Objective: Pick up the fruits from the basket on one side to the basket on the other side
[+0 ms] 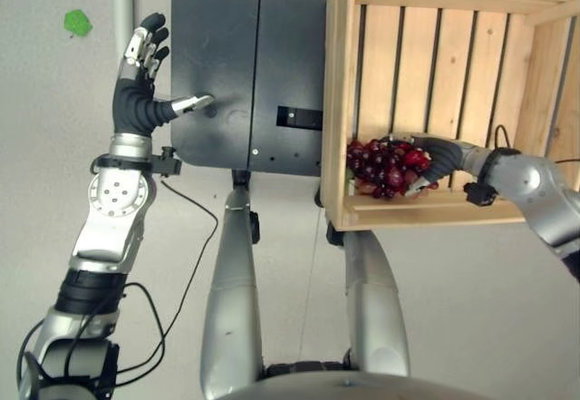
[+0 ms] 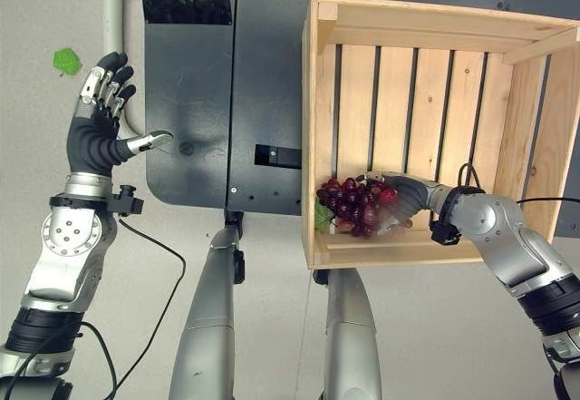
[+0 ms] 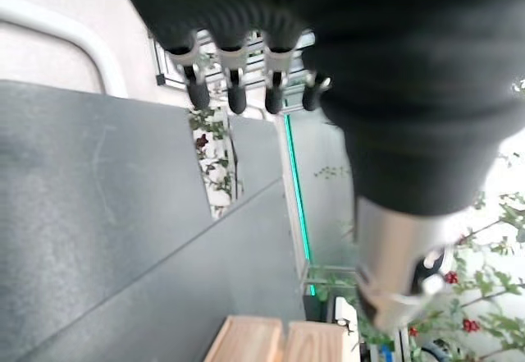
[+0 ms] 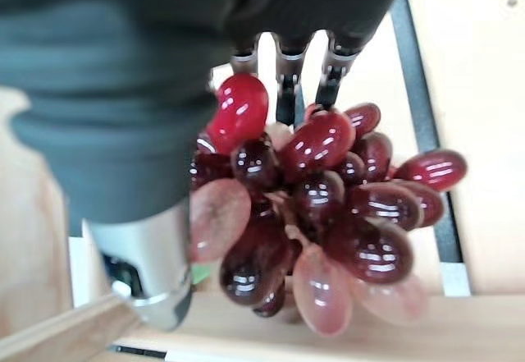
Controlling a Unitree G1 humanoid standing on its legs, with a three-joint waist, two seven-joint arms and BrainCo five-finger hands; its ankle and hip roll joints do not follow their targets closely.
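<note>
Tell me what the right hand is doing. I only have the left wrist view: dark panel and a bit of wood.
Observer: The right hand is inside a wooden crate, fingers spread over a bunch of red grapes.
Operator: Where in the crate?
Observer: In the lower corner on the robot's left side, close to the bottom board. I can't tell whether the grapes touch it.
Operator: Left hand carrying anything?
Observer: No. The left hand is raised with straight fingers, empty, by the edge of the dark panel.
</note>
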